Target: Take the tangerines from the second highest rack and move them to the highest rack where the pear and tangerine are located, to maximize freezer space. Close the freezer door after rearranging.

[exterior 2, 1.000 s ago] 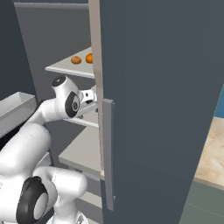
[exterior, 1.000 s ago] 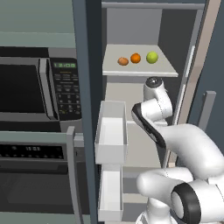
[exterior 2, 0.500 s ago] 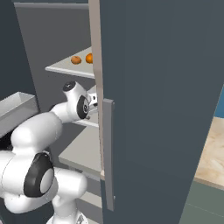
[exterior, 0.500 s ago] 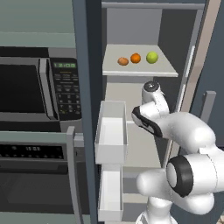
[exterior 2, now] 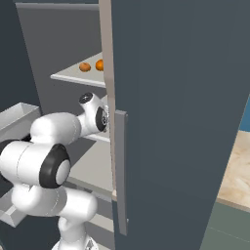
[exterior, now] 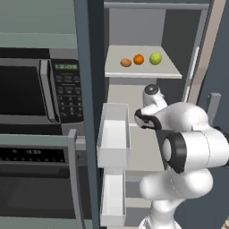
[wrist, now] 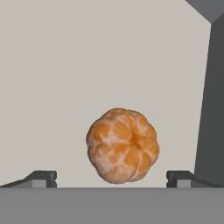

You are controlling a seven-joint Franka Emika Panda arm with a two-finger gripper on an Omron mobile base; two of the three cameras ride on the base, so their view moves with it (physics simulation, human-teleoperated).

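Since the earlier frame the arm has folded in toward the freezer (exterior: 179,36). End effector (wrist: 112,177) fingers stand wide apart, a tangerine (wrist: 122,145) centred between them on the second highest rack (wrist: 87,65), ungripped.

The tangerine (wrist: 122,145) is peeled, its orange segments showing with white pith. The shelf (wrist: 87,65) under it looks smooth and matt. The robot arm (exterior: 190,143) is shiny white plastic.
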